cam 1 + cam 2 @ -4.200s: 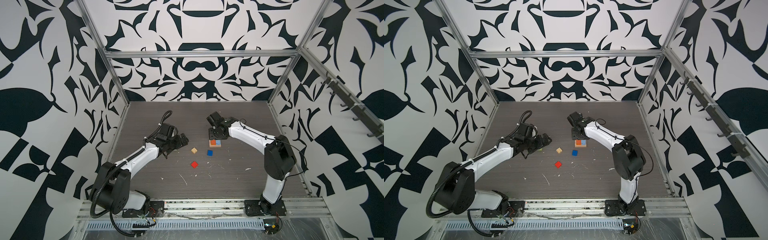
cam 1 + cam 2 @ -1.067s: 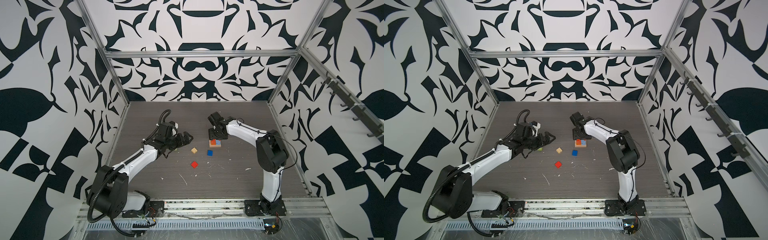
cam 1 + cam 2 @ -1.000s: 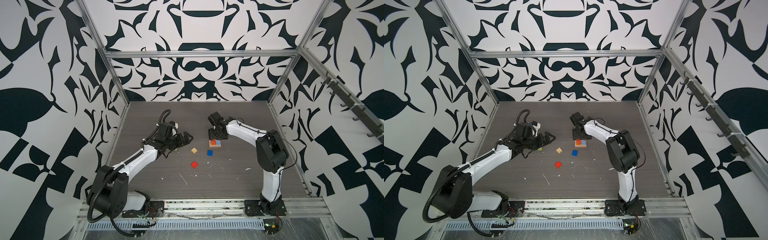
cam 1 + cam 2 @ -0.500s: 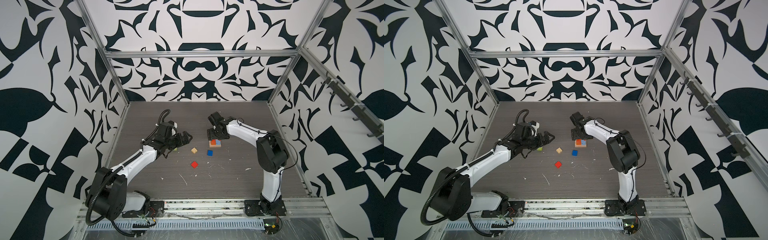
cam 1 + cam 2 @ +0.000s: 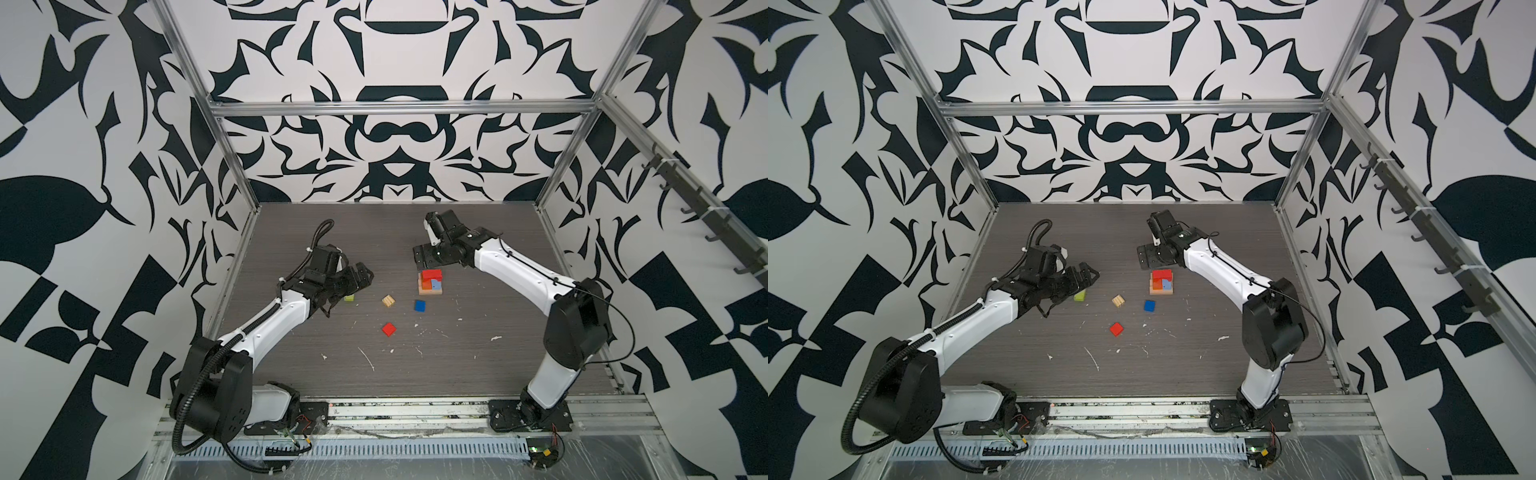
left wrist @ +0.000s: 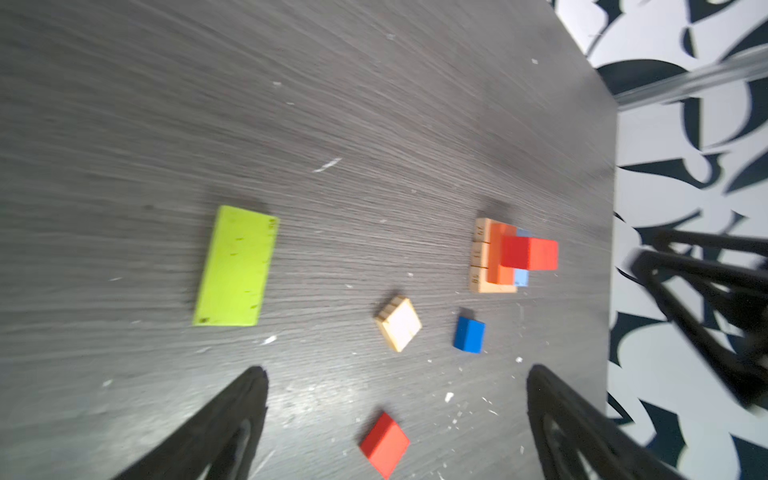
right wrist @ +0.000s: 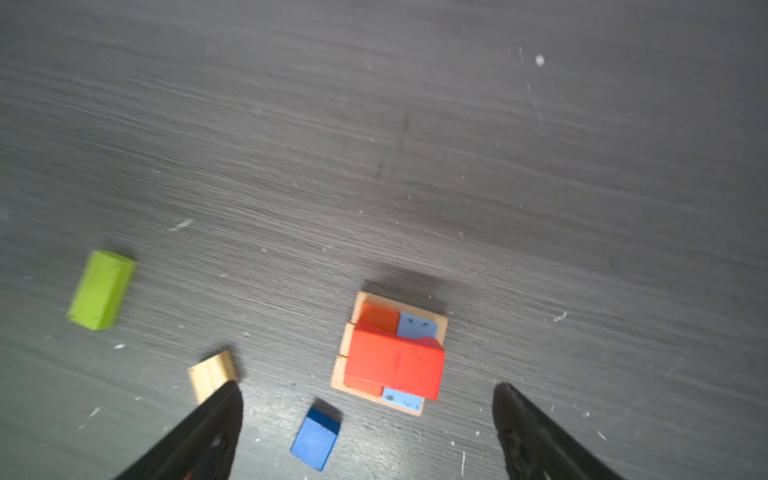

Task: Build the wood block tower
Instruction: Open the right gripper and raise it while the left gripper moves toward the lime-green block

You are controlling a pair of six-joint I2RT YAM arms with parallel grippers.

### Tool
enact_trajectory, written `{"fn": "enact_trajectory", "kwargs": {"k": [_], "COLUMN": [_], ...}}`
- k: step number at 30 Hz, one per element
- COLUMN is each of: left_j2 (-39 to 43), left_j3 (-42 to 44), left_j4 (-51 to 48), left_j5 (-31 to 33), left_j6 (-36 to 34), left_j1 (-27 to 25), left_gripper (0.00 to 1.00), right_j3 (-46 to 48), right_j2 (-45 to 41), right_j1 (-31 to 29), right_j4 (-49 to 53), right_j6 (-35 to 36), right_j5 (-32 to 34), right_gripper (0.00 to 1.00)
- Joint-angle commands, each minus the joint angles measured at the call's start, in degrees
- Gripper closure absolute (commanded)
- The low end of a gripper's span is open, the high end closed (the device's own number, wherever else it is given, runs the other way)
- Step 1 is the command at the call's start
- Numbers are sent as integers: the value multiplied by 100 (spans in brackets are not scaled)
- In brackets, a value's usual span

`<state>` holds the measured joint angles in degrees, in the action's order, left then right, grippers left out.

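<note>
Tower: The tower (image 5: pixel 430 282) stands on the table (image 5: pixel 478 365), right of the middle in both top views. It has a tan base, orange and light blue pieces on that, and a red block (image 7: pixel 395 365) laid across the top.
Right gripper: The right gripper (image 7: pixel 368 388) hangs above and just behind the tower. Its jaws are wide apart with nothing between them (the red block sits free).
Left gripper: The left gripper (image 6: pixel 397 374) has its jaws spread wide and empty, and is poised near the green block (image 6: pixel 235 266).
Loose pieces: The green block lies flat well to the left of the tower. A tan cube (image 5: pixel 388 301), a blue cube (image 5: pixel 419 306) and a red cube (image 5: pixel 389 329) lie between the two, all apart from one another.
Handling: You are dealing with small painted wood, so expect it to be light, stiff and hard. It should not give under the fingers, and the painted faces may slide a little.
Where to hold: Take the green block across its two long sides, near the middle. Take each cube on two opposite flat faces (the tan one lies turned, so you would have to rotate the wrist to match).
Risk: The pile looks merely stacked, so a nudge would probably shift it. Come straight down when you place a piece, and open fully before you lift away.
Progress: By my judgement three layers are up and four pieces remain.
</note>
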<state>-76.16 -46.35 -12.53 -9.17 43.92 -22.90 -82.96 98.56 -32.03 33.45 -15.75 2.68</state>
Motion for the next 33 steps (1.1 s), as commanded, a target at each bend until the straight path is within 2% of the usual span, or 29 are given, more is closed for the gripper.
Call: {"fn": "enact_trajectory", "kwargs": {"k": [1,7,14,22,33], "left_j2": [-86,-424,-1079,-1739,-2380], "left_j3": [-121,-283,-648,-759,-1112], "left_j4": [-536,-517,-420,142,387], "left_j5": [437,660,607,213,-218], "left_j6": [-7,-275,-532,-806,-837], "left_j1": [48,206,342,530,539], "left_gripper": [1,0,0,1,0], "right_j3": [223,474,1040,1335,1811], "right_j2": [-404,-843,-1551,-1756,-2093], "right_j1": [-51,-194,-334,-421,-480], "right_j4": [-290,-421,-832,-755,-663], "right_j6": [205,280,393,541,411], "right_j5": [-382,-688,-674,-668,-952], "right_gripper": [2,1,1,1,2]}}
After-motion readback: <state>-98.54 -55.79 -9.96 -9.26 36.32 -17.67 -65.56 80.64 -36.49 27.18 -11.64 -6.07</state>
